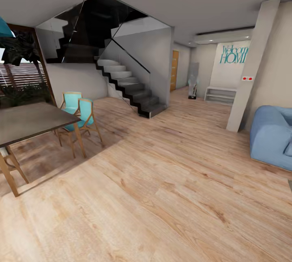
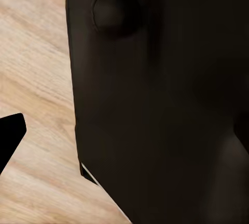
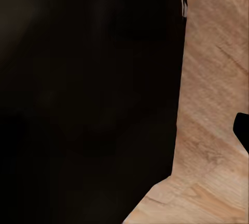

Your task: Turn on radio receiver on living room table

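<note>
Light wood plank floor [image 1: 162, 197]; blue fabric sofa [image 1: 272, 136] at right, dark-topped wooden-legged table [image 1: 28, 120] left. Gripper states: cannot tell.

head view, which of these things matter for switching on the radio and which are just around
For the job:
- blue sofa, marks the living room
- wood plank floor, the way there
The radio and its low table are not to be seen.

Just around:
- dark-topped dining table
- turquoise chairs
- staircase
- "Welcome HOME" wall lettering

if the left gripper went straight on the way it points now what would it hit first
Probably the wood floor: the left wrist view looks onto its planks beside a dark part of the robot. Depth is unclear.
</note>
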